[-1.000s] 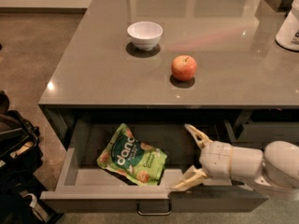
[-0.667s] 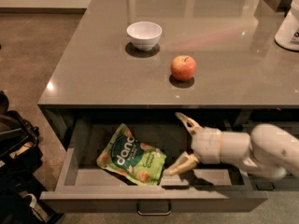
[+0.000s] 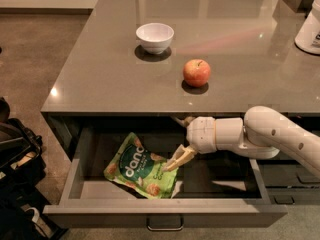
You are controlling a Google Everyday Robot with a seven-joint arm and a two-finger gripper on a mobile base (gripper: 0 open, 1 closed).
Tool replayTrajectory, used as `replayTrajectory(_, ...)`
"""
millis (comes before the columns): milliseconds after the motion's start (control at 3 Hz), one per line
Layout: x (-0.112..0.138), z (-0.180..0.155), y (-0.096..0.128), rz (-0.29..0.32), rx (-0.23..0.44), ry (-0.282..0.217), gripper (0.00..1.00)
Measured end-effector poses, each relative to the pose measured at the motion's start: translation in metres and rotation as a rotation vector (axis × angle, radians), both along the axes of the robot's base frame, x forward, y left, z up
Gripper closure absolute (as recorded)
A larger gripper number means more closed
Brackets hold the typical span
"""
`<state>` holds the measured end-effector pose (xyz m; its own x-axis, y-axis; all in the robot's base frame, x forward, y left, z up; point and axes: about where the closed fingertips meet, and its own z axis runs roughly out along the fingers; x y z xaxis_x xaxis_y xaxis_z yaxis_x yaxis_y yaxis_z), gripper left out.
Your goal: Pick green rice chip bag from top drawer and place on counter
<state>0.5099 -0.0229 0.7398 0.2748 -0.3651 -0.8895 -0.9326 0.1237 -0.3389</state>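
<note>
The green rice chip bag lies flat on the left-middle floor of the open top drawer, tilted, with its dark green patch facing up. My gripper reaches into the drawer from the right on a white arm, just right of the bag. It is open, with one finger up near the underside of the counter and the lower fingertip at the bag's right edge. The bag rests on the drawer floor.
A white bowl and a red apple stand on the counter. A white container is at the far right edge. Dark bags lie on the floor left of the drawer. Narrower drawers are lower right.
My gripper has moved left across the drawer, from its right side to the bag's right edge. The bag has not moved.
</note>
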Motion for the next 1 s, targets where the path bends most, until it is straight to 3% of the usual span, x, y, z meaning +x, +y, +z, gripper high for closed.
replayTrajectory(333,-0.005,-0.013,0.003,-0.037,-0.04,-0.023,0.0)
replayTrajectory(667,-0.012,-0.049,0.009,-0.095,-0.153,-0.011,0.0)
replayTrajectory(1000,-0.013,-0.05,0.011,-0.091,-0.157,-0.006,0.0)
